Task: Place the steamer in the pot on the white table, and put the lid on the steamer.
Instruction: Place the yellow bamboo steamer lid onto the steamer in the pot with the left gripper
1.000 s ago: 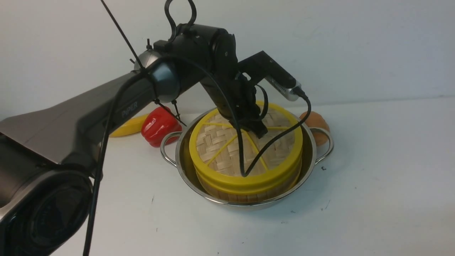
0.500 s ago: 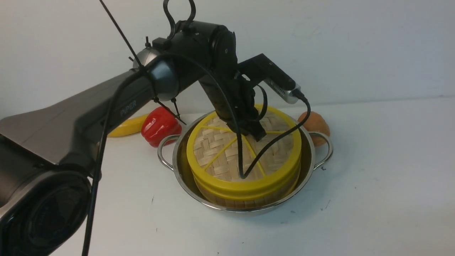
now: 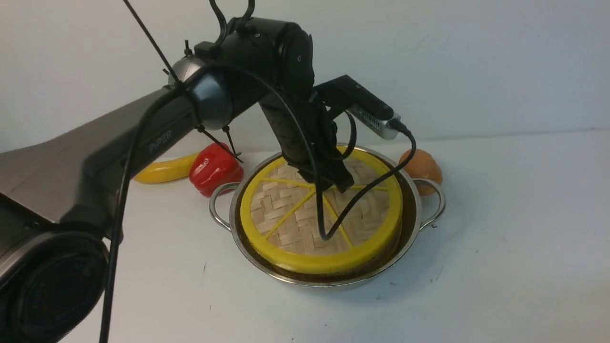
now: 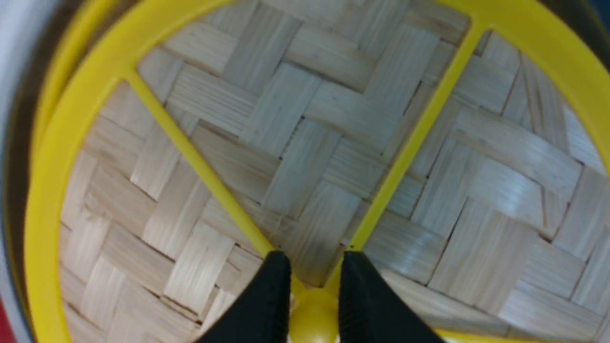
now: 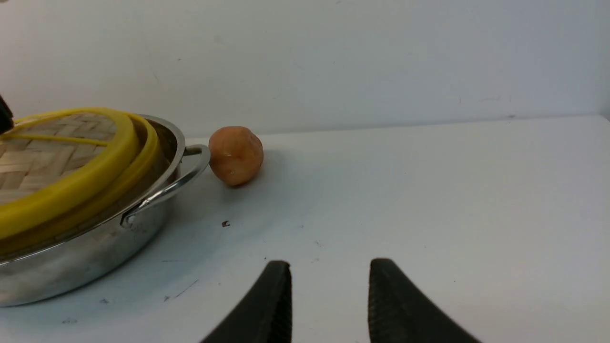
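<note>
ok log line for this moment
left pincer: shut on lid knob | lid: on steamer | steamer: in pot | right pincer: open, empty

On my feed the left arm reads dark grey with a pale "PiPER" marking — glossy black joint housings, black cables zip-tied along it, a silver-ended camera at the wrist. Right gripper fingers are black, ribbed inside
</note>
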Available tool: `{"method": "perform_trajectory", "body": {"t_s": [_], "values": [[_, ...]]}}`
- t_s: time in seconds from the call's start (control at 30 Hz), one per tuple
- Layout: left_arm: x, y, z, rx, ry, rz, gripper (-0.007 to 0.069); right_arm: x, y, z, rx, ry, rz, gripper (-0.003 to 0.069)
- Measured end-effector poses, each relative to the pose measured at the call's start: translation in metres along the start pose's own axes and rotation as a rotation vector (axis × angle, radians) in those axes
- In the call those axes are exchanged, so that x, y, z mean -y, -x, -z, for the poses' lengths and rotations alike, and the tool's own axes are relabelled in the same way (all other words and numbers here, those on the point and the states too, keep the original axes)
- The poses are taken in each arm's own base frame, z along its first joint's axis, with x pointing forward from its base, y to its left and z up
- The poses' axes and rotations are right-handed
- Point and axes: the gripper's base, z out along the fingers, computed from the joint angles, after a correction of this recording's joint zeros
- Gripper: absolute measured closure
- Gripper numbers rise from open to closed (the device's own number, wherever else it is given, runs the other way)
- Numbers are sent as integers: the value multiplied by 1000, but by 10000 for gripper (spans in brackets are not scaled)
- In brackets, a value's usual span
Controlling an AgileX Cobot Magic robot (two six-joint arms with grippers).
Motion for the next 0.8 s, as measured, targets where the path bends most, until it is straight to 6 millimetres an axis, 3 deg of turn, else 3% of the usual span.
{"method": "perform_trajectory", "body": {"t_s": [0.37, 0.8], "values": [[1, 4, -14, 46, -23, -13, 491, 0, 0, 0, 0, 0, 0, 416], [-4, 9, -16, 93, 36, -24, 491, 0, 0, 0, 0, 0, 0, 416]]}}
